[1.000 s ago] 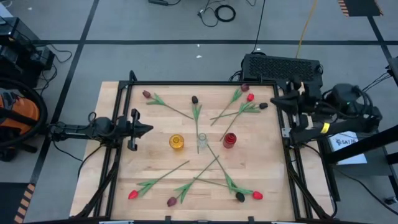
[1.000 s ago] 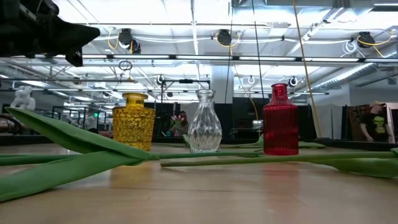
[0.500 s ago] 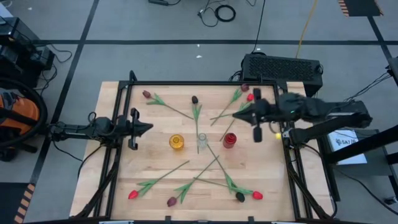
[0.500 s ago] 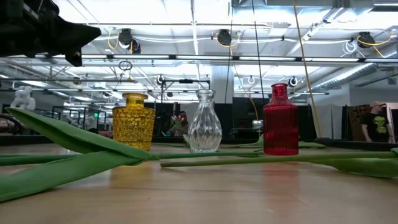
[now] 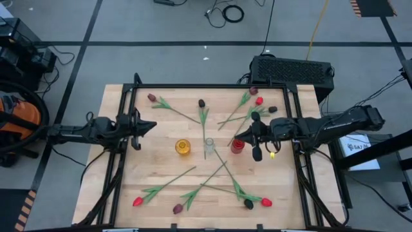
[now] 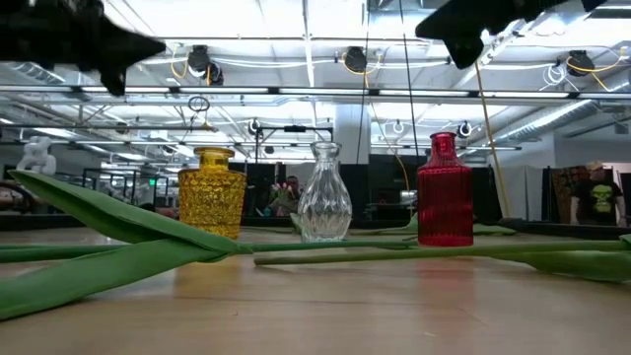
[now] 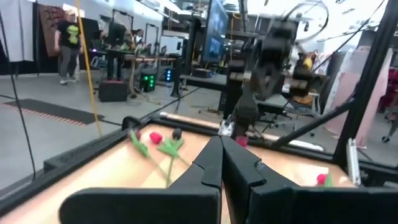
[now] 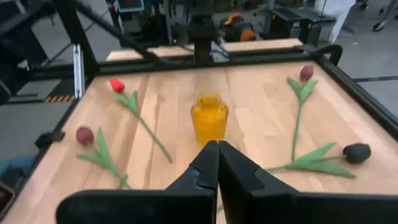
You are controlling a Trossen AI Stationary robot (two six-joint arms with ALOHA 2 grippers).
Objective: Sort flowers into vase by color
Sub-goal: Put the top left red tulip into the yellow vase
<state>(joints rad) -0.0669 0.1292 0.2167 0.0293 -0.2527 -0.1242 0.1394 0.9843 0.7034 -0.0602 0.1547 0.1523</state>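
No flower is held: the right gripper (image 5: 243, 133) is clenched on nothing and hangs above the table (image 5: 161, 164) just beside the red vase (image 5: 237, 145), while the left gripper (image 5: 152, 127) is likewise clenched empty and waits at the table's left edge. The flowers (image 5: 212, 182) are all lying flat on the table in two loose groups, one at the far side and one at the near side, with the yellow vase (image 5: 183, 147), the clear vase (image 5: 209, 147) and the red vase set in a row between them. A knock against the red vase is judged the first risk, since the right gripper is carried high beside it and a descent with little clearance could tip it. A second risk is seen in the far group, where a red tulip (image 5: 259, 100), a dark tulip (image 5: 273, 109) and a maroon tulip (image 5: 253, 91) lie with stems crossed; a grasp on one stem there could drag a neighbour along or close on two at once. The near group is tangled in the same way, three of its stems crossing at separate points. The narrow vase necks leave little margin for a thin, flexible stem. A black box (image 5: 291, 69) stands beyond the far edge, and a person (image 6: 598, 193) is seen in the room behind.
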